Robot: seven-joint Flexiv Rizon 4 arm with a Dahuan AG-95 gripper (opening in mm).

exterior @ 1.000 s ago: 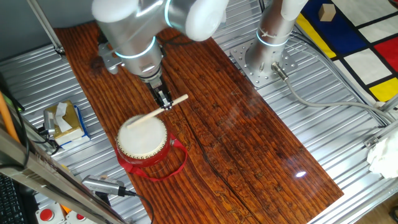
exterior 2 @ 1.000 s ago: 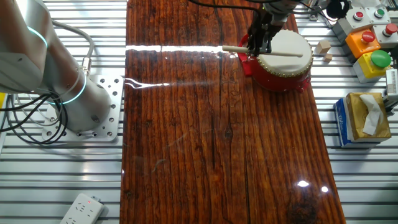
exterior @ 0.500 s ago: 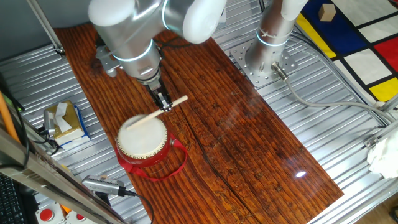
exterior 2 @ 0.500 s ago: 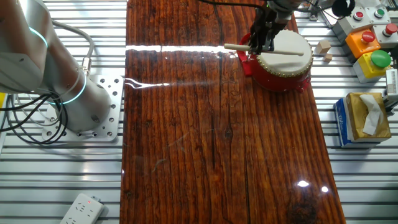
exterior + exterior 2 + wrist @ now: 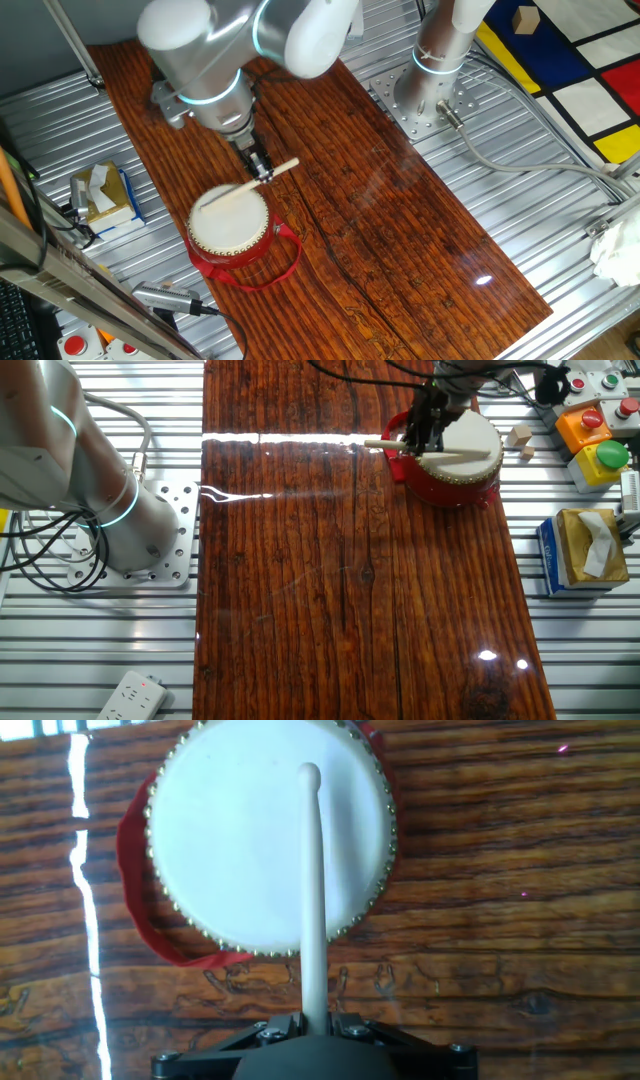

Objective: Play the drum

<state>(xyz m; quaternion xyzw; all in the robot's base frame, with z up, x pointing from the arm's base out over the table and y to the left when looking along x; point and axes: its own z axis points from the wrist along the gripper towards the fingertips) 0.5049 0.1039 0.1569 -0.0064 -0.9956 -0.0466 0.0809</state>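
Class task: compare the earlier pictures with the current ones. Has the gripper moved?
Yes, slightly. The gripper holding the drumstick has come down a little, while the drum stays put.

No text, label, brand, number or sign can be read in any view.

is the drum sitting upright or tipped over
Upright. The drum stands on the wooden board with its cream skin facing up, and the hand view shows that skin as a full circle ringed by gold studs.
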